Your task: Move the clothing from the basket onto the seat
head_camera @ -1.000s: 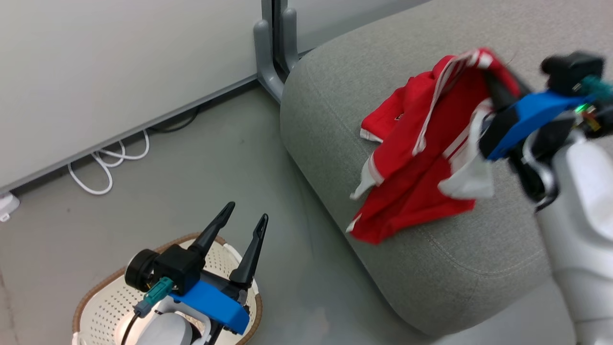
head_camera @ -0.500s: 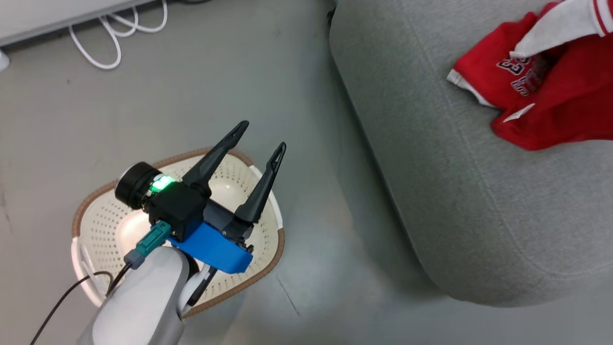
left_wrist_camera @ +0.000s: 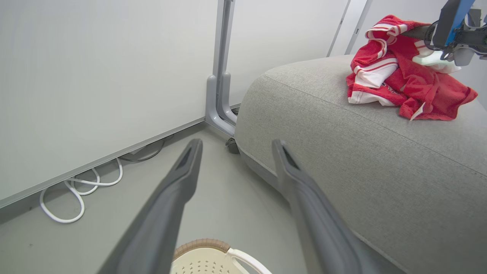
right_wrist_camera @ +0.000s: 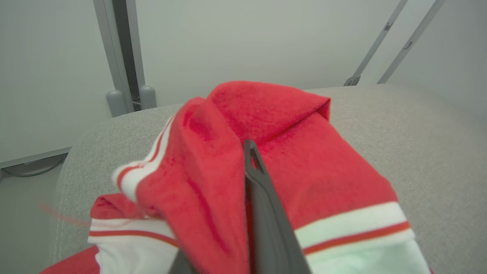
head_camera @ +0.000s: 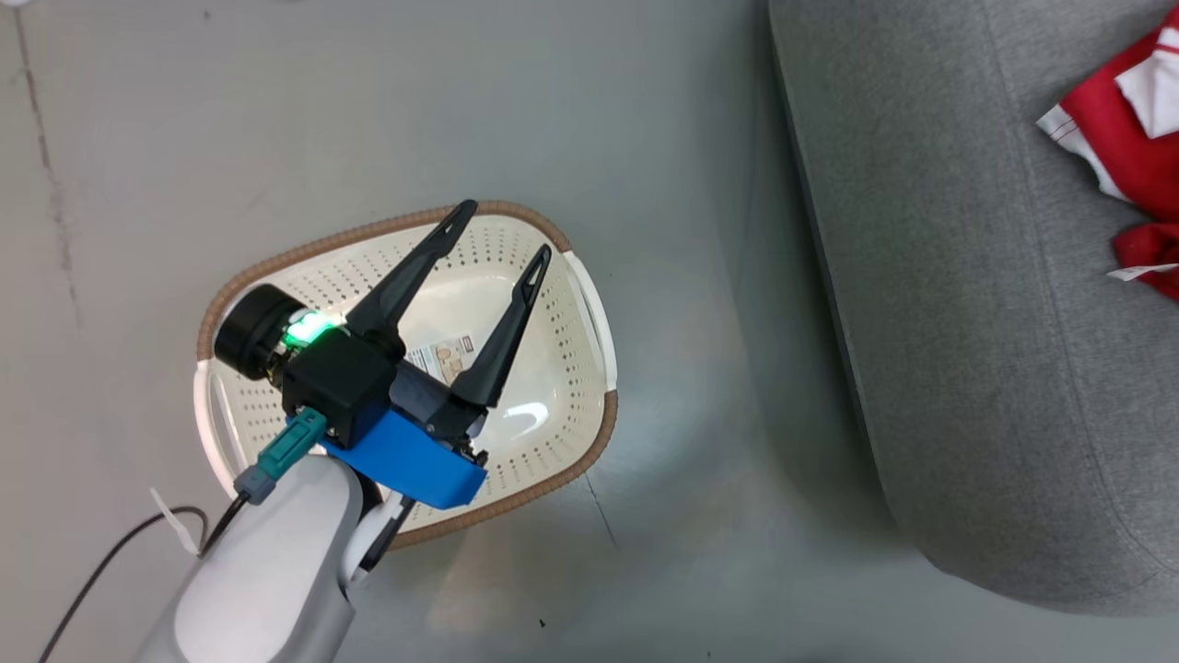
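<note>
The basket [head_camera: 368,235] stands on the floor, with a paper label on its bottom and no fabric visible inside. Over it hovers my left gripper [head_camera: 506,228], open and holding nothing; its fingers [left_wrist_camera: 182,182] spread wide above the basket rim [left_wrist_camera: 205,245]. The red clothing [head_camera: 1138,157] lies on the seat [head_camera: 967,322] at the upper right edge. In the left wrist view the clothing [left_wrist_camera: 411,83] is heaped on the seat [left_wrist_camera: 342,133], one fold lifted by my right gripper [left_wrist_camera: 409,34]. That gripper [right_wrist_camera: 249,146] is shut on the red clothing [right_wrist_camera: 296,160].
Grey floor [head_camera: 700,276] separates the basket from the seat. A white cable [left_wrist_camera: 76,190] loops along the foot of the pale wall panel, and a grey partition post [left_wrist_camera: 220,95] stands beside the seat's corner.
The head camera has swung downward and to the left: the basket now shows whole and the clothing sits at the frame's edge. My left gripper stays open over the basket.
</note>
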